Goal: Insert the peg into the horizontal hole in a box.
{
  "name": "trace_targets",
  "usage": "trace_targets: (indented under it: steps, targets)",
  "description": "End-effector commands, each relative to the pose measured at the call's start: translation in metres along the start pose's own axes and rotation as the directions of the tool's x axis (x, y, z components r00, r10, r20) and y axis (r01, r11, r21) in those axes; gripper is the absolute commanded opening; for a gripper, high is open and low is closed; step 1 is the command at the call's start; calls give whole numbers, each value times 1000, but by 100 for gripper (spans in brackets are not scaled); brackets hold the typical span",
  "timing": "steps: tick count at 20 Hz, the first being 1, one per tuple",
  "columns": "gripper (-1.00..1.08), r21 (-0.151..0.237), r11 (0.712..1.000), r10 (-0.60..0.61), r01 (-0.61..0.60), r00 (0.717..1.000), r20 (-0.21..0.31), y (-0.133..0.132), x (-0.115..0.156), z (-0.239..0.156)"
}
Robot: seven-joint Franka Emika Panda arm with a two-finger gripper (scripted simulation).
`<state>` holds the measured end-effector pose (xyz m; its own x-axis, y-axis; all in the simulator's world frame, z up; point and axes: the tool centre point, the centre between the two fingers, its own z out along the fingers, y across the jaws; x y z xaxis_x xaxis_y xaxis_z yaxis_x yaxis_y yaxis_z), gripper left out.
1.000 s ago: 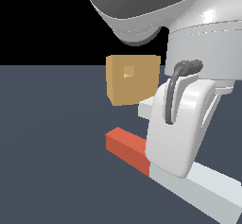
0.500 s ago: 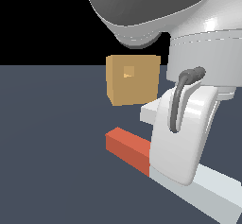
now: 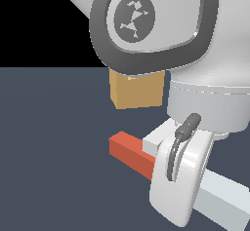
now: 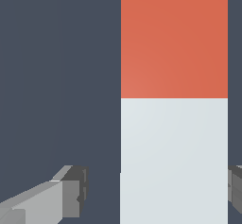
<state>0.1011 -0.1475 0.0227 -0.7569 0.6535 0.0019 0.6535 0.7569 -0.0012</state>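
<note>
The peg lies flat on the dark floor, with its red-orange end point(image 3: 128, 150) toward the exterior view's left and its pale part point(image 3: 225, 197) running toward the right. The tan box point(image 3: 135, 92) stands behind it. The arm covers the top of the box, and the hole is hidden. My hand point(image 3: 179, 176) hangs over the peg's middle and hides my fingertips in the exterior view. In the wrist view my gripper point(image 4: 156, 190) is open and straddles the pale part point(image 4: 174, 161) just below the red part point(image 4: 174, 38). One finger point(image 4: 71, 192) stands clear of the peg, and the other finger point(image 4: 235, 187) is at its side.
The dark grey floor point(image 3: 53, 142) lies all around the peg and the box. The arm's large joint point(image 3: 156, 25) fills the upper part of the exterior view.
The arm has swung forward and down, so it now covers the top of the box and the hole. My hand has sunk closer over the peg. Peg and box have not moved.
</note>
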Motion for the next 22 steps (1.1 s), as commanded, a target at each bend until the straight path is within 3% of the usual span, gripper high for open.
trace_targets:
  steps: [1, 4, 5, 22]
  targets:
    - [100, -1, 1000, 0, 0, 1000, 2, 1, -1, 3]
    - [100, -1, 1000, 0, 0, 1000, 2, 1, -2, 2]
    - [-100, -1, 1000, 0, 0, 1000, 2, 1, -2, 2]
    - [-100, -1, 1000, 17, -17, 1000, 1, 4, 5, -2]
